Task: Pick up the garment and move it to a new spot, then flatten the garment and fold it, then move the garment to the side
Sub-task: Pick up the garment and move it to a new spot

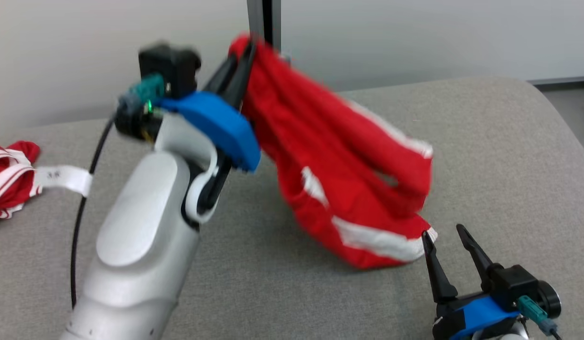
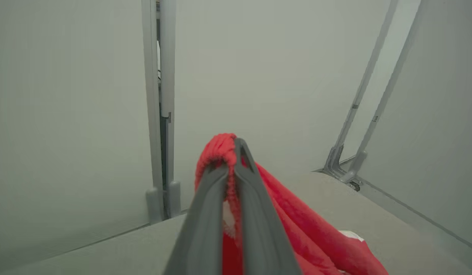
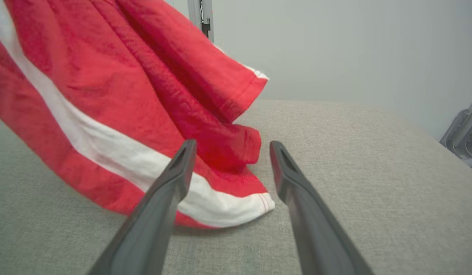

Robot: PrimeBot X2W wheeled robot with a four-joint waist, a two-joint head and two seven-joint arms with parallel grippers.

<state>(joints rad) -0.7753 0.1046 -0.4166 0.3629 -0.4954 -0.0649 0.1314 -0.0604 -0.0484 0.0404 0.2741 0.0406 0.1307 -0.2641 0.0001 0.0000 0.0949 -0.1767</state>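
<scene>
The left claw is clenched on a bunched edge of the red garment and holds that edge up off the grey cloth-covered worktop. In the left wrist view the two dark fingers press together with a ridge of red cloth squeezed between them at their tips.

From that pinched edge the garment hangs down and away, toward the robot's right. It is red with white stripes, and its lowest hem just touches the worktop or hangs barely above it; motion blur makes this hard to tell.

The right claw is released, its fingers spread wide and holding nothing. It sits low over the worktop just beside the garment's lower hem. In the right wrist view one finger lies in front of the white stripe near that hem.

Well apart from the garment, on its left, a second red-and-white cloth lies crumpled on the worktop. Behind the garment stands a pale wall.
</scene>
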